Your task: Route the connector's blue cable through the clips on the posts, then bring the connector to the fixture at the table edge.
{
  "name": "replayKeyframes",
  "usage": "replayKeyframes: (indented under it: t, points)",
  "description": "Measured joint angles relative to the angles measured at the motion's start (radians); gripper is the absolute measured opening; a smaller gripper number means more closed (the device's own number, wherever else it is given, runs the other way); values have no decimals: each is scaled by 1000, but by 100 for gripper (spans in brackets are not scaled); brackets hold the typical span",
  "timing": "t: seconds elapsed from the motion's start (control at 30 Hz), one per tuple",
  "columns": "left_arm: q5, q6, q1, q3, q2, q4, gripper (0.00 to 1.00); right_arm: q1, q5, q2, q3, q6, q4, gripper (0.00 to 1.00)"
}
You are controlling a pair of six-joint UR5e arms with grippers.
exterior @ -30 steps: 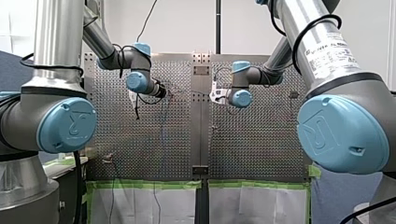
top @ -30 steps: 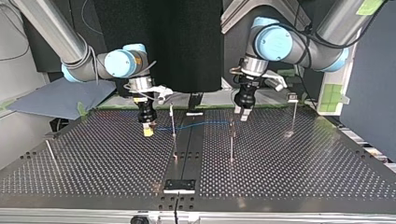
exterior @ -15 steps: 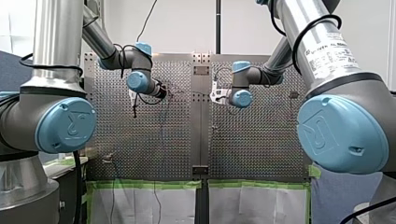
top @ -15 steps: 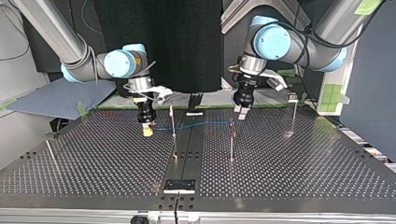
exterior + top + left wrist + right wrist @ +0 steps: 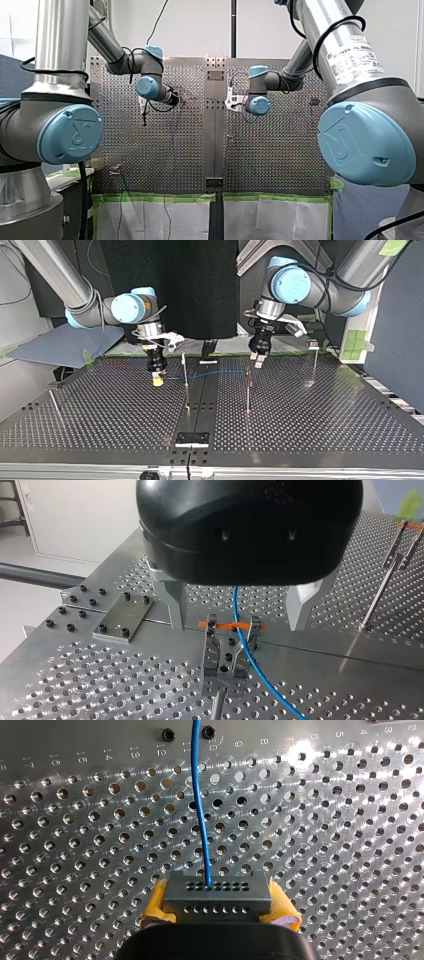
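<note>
Perforated table (image 5: 325, 410), my right claw (image 5: 158, 379) clamped on the connector (image 5: 217, 892), my left claw (image 5: 239, 621) apart

My left fingers (image 5: 176, 602) straddle the clip (image 5: 227, 650) with gaps either side; blue cable (image 5: 270, 687) runs through it; another post (image 5: 382, 582) stands well apart.

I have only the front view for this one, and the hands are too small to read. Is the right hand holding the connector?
Observer: Yes; the right wrist view shows the right hand gripping the connector between yellow pads.
Operator: And the other arm?
Observer: The left hand is open, straddling a clip on a post.
Operator: Is the cable in that clip?
Observer: In the left wrist view the blue cable runs between the clip's two prongs.
</note>
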Motion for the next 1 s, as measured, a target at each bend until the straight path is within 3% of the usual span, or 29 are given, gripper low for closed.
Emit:
replayKeyframes:
  t: [0.5, 1.0]
  points:
    - [3, -1, -1, 0, -1, 3, 98, 0, 0, 1, 0, 0, 2, 0]
    - [1, 0, -37, 0, -1, 31, 98, 1, 3, 3, 2, -4, 21, 0]
